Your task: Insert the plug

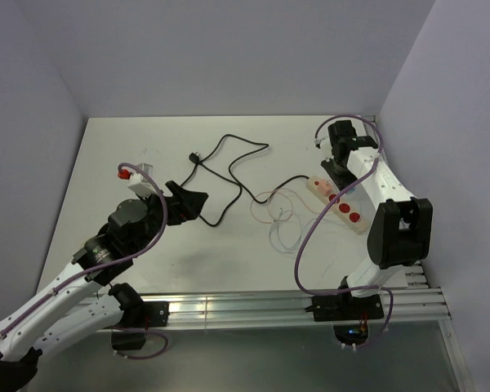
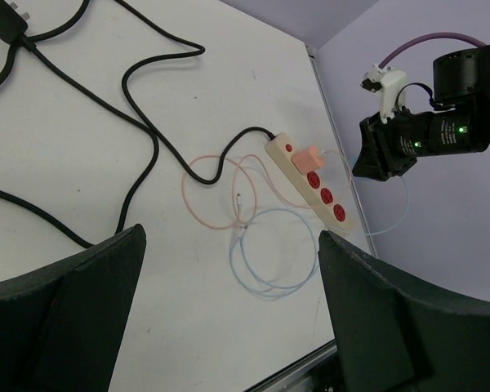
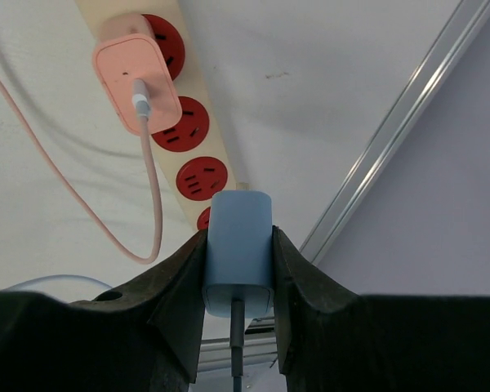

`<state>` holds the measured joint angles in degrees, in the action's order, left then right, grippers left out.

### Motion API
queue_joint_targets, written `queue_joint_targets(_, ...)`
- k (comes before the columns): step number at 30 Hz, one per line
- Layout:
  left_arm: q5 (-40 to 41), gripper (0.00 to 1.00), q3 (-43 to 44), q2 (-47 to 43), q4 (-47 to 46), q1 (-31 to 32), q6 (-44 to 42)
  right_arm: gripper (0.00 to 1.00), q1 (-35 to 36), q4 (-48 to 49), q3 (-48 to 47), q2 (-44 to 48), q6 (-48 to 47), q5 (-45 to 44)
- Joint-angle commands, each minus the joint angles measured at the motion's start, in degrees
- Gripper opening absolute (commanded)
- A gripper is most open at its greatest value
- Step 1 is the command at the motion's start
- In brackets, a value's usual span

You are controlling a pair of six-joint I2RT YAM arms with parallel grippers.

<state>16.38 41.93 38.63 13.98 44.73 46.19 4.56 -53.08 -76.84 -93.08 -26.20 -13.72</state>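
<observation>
The right claw is clamped on a pale blue plug, a smooth matte plastic block with rounded corners. Its two black fingers press the plug's flat sides, and a thin cable leaves its back end toward the wrist. Straight ahead of this claw lies a cream power strip, long and narrow, with round red sockets in a row. The blue block hides part of the nearest socket, and its prongs are out of sight. Farther along the strip a pink charger sits in a socket (same rounded shape, a little glossier). From it a thin pink cable trails back toward the claw's left finger. To the claw's right runs a ribbed aluminium rail at the table edge.

The left claw stands wide open with nothing between its broad black fingers. Ahead of it on the white table lie pink loops, a pale blue cable and a thick black cord winding off to a black plug far to its left.

Seen from above, the right arm folds up and reaches forward, its claw angled down near the strip's far end. The left arm stretches high and forward, its claw well apart from the strip.
</observation>
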Motion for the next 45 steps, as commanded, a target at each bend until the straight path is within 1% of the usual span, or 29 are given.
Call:
queue_joint_targets(1, 0.0, 0.92, 1.4, 1.0, -2.7, 0.3, -0.9, 0.00, -0.9, 2.2, -0.4, -0.4, -4.1, 2.8)
queue_joint_targets(5, -0.1, 0.92, 1.7, 2.0, -2.8, 0.3, -0.9, 0.00, -1.9, 2.2, -1.0, -1.1, -3.2, 6.1)
queue_joint_targets(7, -0.2, 0.92, 1.8, 2.3, -2.9, 0.3, -1.0, 0.00, -2.4, 2.7, -0.2, -0.4, -2.6, 5.5)
queue_joint_targets(10, -0.6, 0.92, 1.7, 2.2, -3.4, 0.3, -0.7, 0.00, -3.1, 4.2, 3.0, 2.6, -2.6, 2.6)
queue_joint_targets(11, -0.9, 0.92, 1.4, 2.1, -3.6, 0.3, -0.7, 0.00, -3.2, 4.7, 5.4, 5.2, -2.6, 2.4)
queue_joint_targets(13, -1.5, 0.92, 1.0, 1.6, -3.7, 0.3, -0.6, 0.00, -3.6, 6.1, 8.4, 8.4, -6.0, 4.1)
queue_joint_targets(14, -2.4, 0.92, 1.0, 1.4, -4.2, 0.3, -0.8, 0.00, -3.6, 6.9, 11.1, 11.6, -6.7, 4.0)
queue_joint_targets(17, -4.3, 0.92, 0.4, 1.0, -4.5, 0.3, -1.3, 0.00, -4.1, 8.3, 14.3, 15.8, -8.5, 2.7)
queue_joint_targets(18, -5.6, 0.92, 0.4, 1.1, -4.2, 0.4, -1.8, 0.00, -4.1, 8.5, 14.6, 16.5, -8.4, 3.7)
queue_joint_targets(19, -6.2, 0.92, 0.5, 1.2, -4.0, 0.5, -2.2, 0.00, -4.1, 8.2, 14.5, 17.6, -8.4, 6.5)
queue_joint_targets(20, -6.6, 0.92, 0.8, 1.2, -3.5, 0.7, -2.7, 0.00, -6.0, 7.8, 14.4, 17.6, -8.9, 7.1)
queue_joint_targets(27, -4.3, 0.93, 3.7, 1.7, 1.2, 3.4, -7.1, 0.00, -6.5, 7.2, 16.2, 13.3, -10.5, 5.8)
queue_joint_targets(29, -3.2, 0.93, 3.3, 1.6, 1.2, 4.7, -7.5, 0.00, -6.5, 6.9, 16.0, 11.8, -11.2, 6.8)
queue_joint_targets(32, -2.6, 0.93, 2.5, 1.4, 0.2, 6.1, -8.3, 0.00, -6.6, 6.4, 15.1, 9.7, -12.2, 10.6)
queue_joint_targets(35, -1.8, 0.94, 2.8, 1.4, -0.2, 7.6, -9.1, 0.00, -6.7, 5.3, 14.3, 7.0, -12.6, 10.1)
queue_joint_targets(38, -0.5, 0.94, 3.2, 1.4, 0.4, 8.6, -9.9, 0.00, -6.8, 4.6, 13.4, 4.6, -13.2, 12.0)
queue_joint_targets(40, 0.7, 0.94, 3.2, 1.5, 0.9, 9.3, -10.3, 0.00, -6.8, 3.7, 12.4, 2.7, -13.3, 11.8)
queue_joint_targets(45, 2.4, 0.95, 3.2, 1.6, 1.3, 10.3, -10.9, 0.00, -6.8, 3.5, 11.4, 1.3, -13.2, 11.3)
